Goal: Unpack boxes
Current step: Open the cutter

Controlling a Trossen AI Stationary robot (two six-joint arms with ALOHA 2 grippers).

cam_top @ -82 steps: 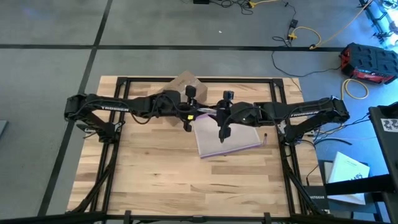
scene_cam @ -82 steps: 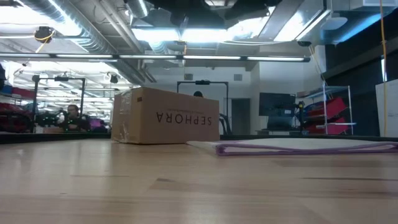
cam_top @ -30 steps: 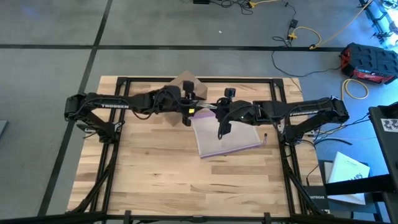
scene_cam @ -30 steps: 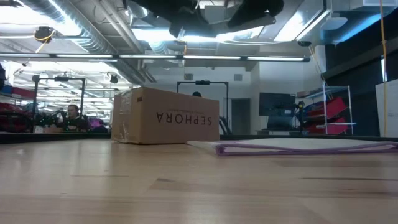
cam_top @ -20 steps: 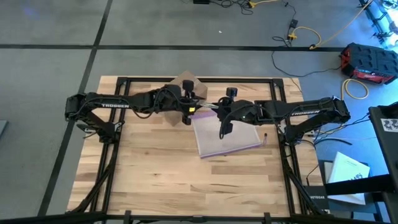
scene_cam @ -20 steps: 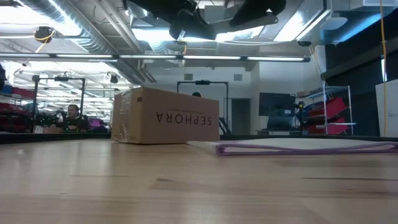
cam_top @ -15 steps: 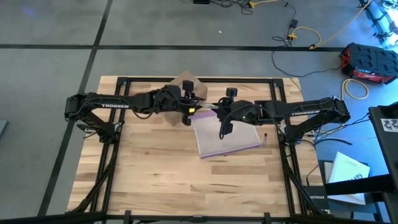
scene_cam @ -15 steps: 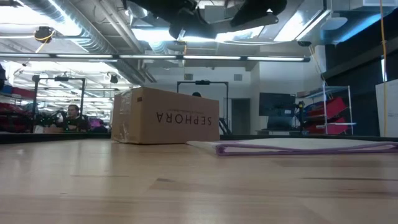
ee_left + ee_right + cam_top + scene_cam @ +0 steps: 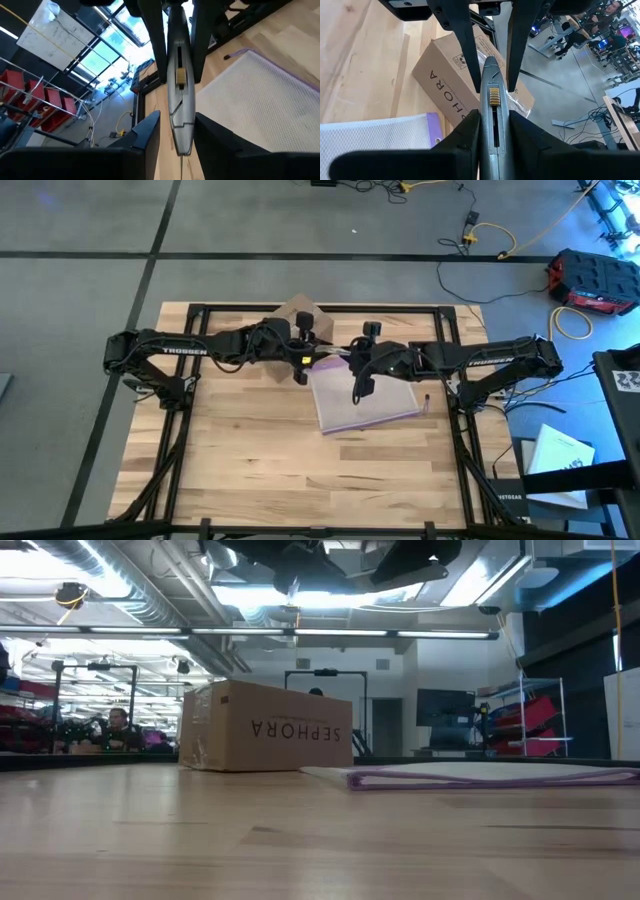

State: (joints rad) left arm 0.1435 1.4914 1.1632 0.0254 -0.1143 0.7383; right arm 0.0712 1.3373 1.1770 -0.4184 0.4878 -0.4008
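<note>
While the tool handover looks unfinished, the high view shows the left gripper [image 9: 318, 356] and right gripper [image 9: 345, 352] meeting above mid-table. The box [image 9: 300, 311] sits just behind them, at the far edge. Low view: the box stands shut. Left wrist view: its fingers [image 9: 150, 132] straddle the grey tool [image 9: 180, 100] with gaps showing, so they should close squarely. Right wrist view: the right gripper pinches the tool, and should let go only afterwards.

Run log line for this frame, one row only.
right hand: shut on grey tool | left hand: at tool's other end | box: on table, no hand on it | bag: flat beside box
</note>
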